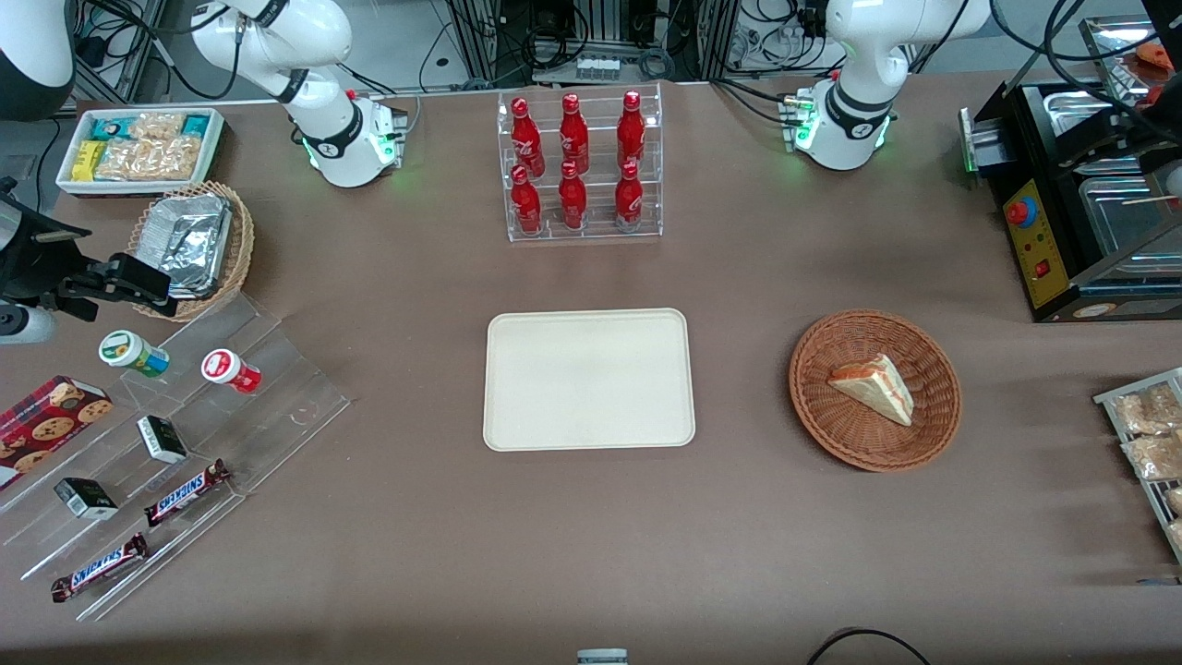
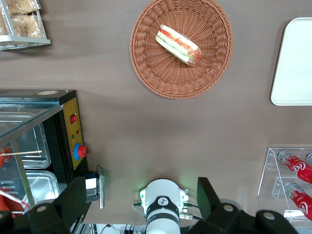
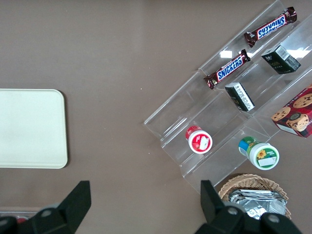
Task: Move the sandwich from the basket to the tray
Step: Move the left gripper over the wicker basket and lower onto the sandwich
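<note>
Snickers bars (image 1: 99,567): 2, lying on a clear stepped stand (image 1: 277,388) at the parked arm's end of the table, closest to the front camera.
Same stand: 2 small dark boxes (image 1: 85,498), a green-lidded cup (image 1: 132,352) and a red-lidded cup (image 1: 229,370); a cookie box (image 1: 46,420) lies just beside them.
Tray (image 1: 588,379): flat at mid-table, nothing on it.
Basket (image 1: 831,425): on the table toward the working arm's end, well apart from the tray.
Sandwich (image 1: 873,388): lies on its side in the basket, about mid-basket, with the red and green filling layers showing along one edge.
Gripper (image 2: 144,184): high above the table, over the stretch between the basket and the working arm's base, well clear of the sandwich.
Jaws: spread wide, the 2 fingers (image 2: 80,195) far apart with nothing between them.
Bottle rack (image 1: 580,166): clear, holding 6 red bottles in 2 rows, farther from the front camera than the tray.
Black machine (image 1: 1043,240): red button on its front, at the working arm's end.
Bagged snacks (image 1: 1145,434): on a metal rack near the basket, at the table edge.
Tan basket (image 1: 235,249): holds foil containers, beside a white bin (image 1: 138,148) of snack packets.
</note>
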`<state>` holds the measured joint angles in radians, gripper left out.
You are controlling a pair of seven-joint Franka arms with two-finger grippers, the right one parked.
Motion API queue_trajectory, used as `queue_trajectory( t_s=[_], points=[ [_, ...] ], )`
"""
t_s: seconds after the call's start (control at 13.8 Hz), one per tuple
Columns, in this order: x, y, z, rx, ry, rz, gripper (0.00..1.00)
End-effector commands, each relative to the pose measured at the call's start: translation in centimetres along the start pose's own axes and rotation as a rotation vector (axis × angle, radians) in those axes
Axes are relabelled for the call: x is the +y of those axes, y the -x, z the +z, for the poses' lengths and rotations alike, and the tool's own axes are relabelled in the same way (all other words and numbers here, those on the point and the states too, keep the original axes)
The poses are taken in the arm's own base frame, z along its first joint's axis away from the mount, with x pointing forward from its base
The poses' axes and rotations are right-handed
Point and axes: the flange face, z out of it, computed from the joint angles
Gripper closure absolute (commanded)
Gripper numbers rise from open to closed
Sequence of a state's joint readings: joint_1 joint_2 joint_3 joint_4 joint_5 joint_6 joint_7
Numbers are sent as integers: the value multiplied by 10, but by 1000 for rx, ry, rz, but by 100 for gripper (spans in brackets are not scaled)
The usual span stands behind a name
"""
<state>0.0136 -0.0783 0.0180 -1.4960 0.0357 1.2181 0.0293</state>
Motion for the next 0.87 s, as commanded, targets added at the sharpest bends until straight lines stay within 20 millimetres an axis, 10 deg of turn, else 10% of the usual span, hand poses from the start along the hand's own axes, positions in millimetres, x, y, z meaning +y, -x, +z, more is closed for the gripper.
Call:
queue_trajectory(
  t_s=[0.0,0.44,0.8],
  points=[
    [1,-2,3,3,-2,19,0],
    [1,-66,59,-49,-13,-44,0],
    [45,-101,168,17,-33,-483,0]
  ],
)
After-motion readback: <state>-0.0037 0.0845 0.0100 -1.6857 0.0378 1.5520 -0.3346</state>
